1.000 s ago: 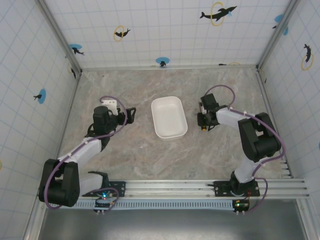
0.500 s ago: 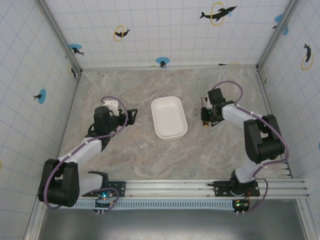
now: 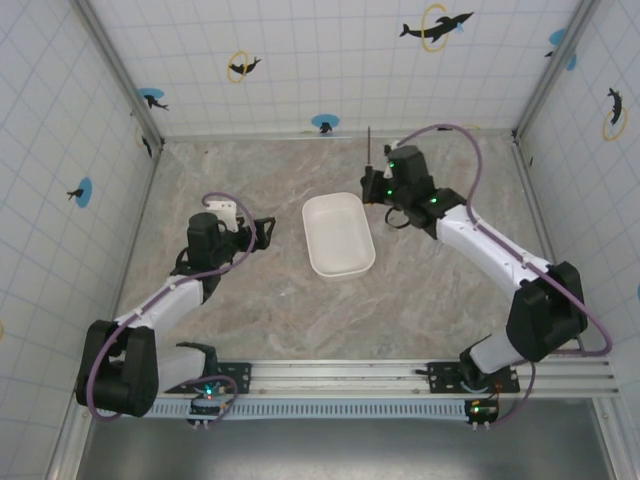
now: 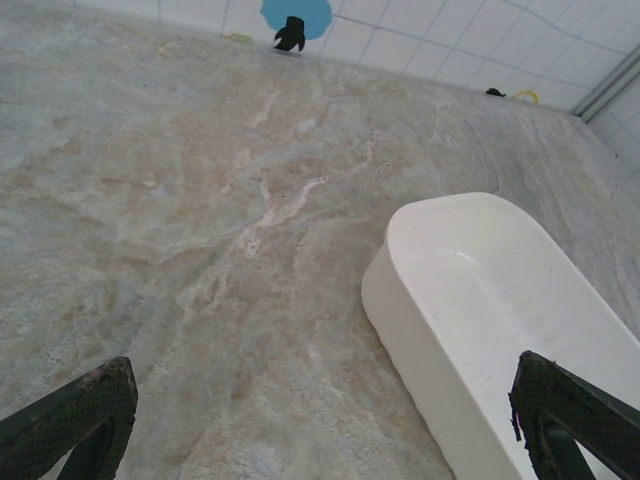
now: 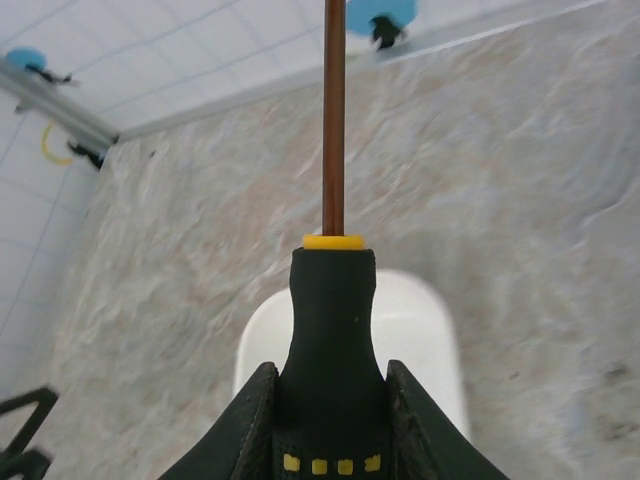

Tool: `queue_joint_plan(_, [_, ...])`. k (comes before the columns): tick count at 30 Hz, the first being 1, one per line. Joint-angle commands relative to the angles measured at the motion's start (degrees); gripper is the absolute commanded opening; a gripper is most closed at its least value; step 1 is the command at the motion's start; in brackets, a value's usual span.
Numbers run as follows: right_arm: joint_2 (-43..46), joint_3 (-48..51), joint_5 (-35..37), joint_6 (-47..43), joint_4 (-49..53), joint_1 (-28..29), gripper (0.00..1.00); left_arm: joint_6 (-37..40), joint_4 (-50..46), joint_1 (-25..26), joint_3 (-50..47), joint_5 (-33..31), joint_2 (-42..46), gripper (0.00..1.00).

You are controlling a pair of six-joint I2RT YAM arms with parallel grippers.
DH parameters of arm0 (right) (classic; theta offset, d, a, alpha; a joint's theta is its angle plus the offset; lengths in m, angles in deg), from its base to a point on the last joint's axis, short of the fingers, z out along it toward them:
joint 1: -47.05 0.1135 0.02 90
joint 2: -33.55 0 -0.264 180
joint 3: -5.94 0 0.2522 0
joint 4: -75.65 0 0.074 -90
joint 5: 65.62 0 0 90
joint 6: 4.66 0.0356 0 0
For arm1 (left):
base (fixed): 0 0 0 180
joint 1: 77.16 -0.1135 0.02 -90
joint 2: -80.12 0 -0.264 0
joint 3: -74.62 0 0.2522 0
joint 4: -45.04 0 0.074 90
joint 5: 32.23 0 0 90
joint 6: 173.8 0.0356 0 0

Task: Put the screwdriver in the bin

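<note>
From above, the right gripper (image 3: 378,190) clamps the screwdriver (image 3: 369,150) just off the far right corner of the bin (image 3: 338,240) (shaft pointing away); the left gripper (image 3: 262,228) seemingly spread; left wrist: jaws wide apart beside the bin; right wrist: handle pinched, bin behind it.

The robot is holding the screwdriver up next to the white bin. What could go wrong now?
The right gripper holds the screwdriver by its handle beside the far corner of the bin, not over its middle. Dropped here, it might hit the rim and land on the table. The long shaft sticks out ahead, so it could end up propped on the rim.
</note>
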Motion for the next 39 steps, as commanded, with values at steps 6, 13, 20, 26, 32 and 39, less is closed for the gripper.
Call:
queue_joint_plan(6, [-4.48,-1.51,14.50,4.07,5.06,10.52,0.00,-0.38,-0.74,0.53,0.79,0.66,0.29,0.98])
queue_joint_plan(13, [-8.68,-1.35,16.93,5.47,9.71,14.56,0.00,0.24,-1.24,0.60,0.27,0.30,0.94,0.98])
queue_joint_plan(20, [-11.92,-1.10,16.03,6.10,10.05,15.26,0.00,0.74,-1.62,0.54,0.30,0.18,0.95,0.98])
queue_joint_plan(26, [-15.21,-2.07,16.34,5.27,10.75,15.63,0.00,0.39,-1.00,0.56,-0.19,0.34,0.73,0.97])
queue_joint_plan(32, [-18.40,-3.08,16.88,4.45,11.51,16.29,0.00,0.35,-0.82,0.55,-0.57,0.24,0.86,0.98])
queue_joint_plan(39, [-21.63,-4.42,16.75,4.00,11.68,16.78,0.00,0.63,-0.91,0.48,-0.57,0.17,0.51,0.97])
